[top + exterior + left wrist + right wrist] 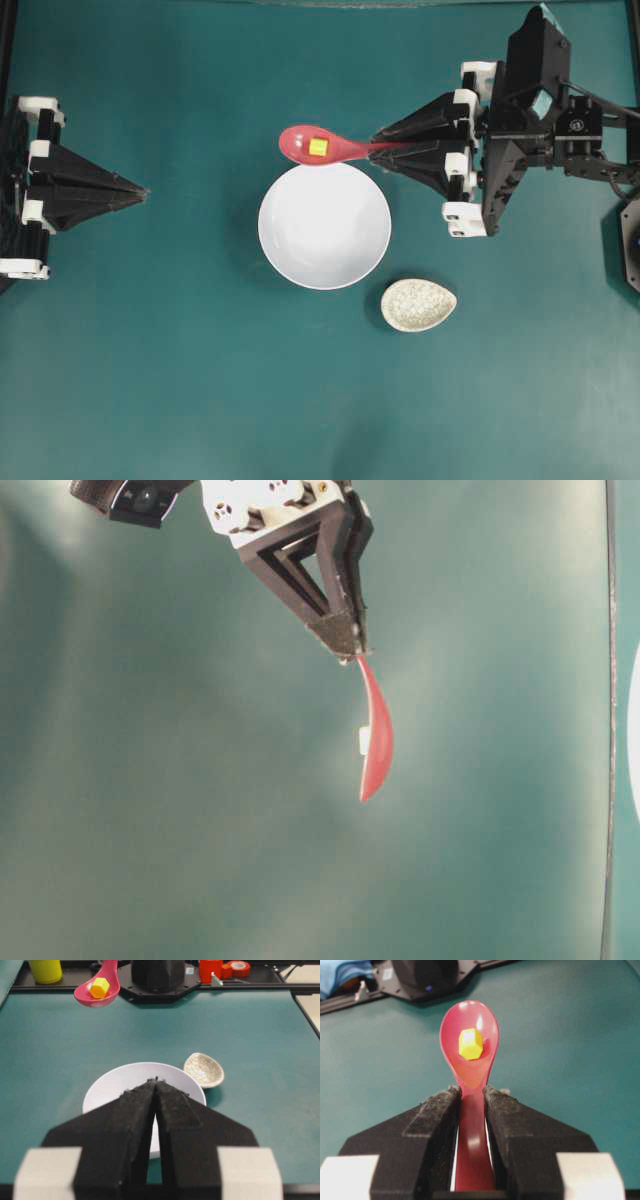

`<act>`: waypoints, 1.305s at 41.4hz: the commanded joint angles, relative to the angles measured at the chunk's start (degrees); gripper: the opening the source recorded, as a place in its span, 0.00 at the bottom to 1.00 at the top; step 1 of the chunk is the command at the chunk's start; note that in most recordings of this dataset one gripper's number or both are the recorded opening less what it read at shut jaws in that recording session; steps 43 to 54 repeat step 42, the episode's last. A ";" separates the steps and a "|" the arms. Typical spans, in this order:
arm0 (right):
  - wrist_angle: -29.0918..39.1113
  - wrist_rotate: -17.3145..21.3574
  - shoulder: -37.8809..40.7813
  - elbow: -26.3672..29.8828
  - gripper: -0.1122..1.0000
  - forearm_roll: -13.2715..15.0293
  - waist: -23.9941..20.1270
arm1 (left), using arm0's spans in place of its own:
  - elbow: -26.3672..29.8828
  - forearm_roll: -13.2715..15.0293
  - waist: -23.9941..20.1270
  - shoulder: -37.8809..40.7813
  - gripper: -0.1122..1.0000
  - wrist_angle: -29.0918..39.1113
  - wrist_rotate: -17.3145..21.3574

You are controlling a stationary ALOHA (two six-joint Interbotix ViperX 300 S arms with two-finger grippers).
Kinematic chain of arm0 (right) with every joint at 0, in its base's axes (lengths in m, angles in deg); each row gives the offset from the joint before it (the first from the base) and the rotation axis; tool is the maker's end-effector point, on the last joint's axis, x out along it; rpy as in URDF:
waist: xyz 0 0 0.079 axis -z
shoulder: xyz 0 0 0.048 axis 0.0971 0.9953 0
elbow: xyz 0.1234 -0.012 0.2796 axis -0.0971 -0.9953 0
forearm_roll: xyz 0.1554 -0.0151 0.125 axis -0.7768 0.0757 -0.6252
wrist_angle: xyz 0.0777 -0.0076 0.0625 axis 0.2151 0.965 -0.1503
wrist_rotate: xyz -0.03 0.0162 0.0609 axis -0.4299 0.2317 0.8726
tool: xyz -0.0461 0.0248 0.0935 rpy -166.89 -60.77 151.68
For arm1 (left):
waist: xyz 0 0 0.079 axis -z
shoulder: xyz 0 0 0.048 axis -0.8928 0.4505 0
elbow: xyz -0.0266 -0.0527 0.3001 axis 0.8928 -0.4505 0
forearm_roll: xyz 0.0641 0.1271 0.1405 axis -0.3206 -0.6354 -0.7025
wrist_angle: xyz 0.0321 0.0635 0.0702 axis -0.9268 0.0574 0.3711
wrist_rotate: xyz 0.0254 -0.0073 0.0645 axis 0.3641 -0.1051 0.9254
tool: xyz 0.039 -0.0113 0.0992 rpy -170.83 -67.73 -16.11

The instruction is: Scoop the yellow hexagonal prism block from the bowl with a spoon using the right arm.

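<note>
Beside the bowl [324, 226], on its right, the right gripper [385, 150] clamps the spoon [325, 146] by its handle; the yellow hexagonal prism block [318, 147] sits in the scoop, above the bowl's far rim. Farther left, the left gripper [140, 191] hangs with jaws together, holding nothing.
</note>
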 commanded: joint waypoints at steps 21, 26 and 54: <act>0.00 -0.70 -0.79 0.97 0.31 0.18 -0.09 | 1.05 -0.09 -0.09 0.35 0.10 -0.26 -0.79; -0.09 -0.79 -0.79 1.05 0.31 0.35 -0.09 | 1.05 -0.09 -0.09 0.35 0.10 -0.26 -0.88; 2.02 -0.53 -0.79 1.23 0.31 0.35 -0.09 | 1.05 -0.18 -0.09 0.35 0.10 -0.53 -0.53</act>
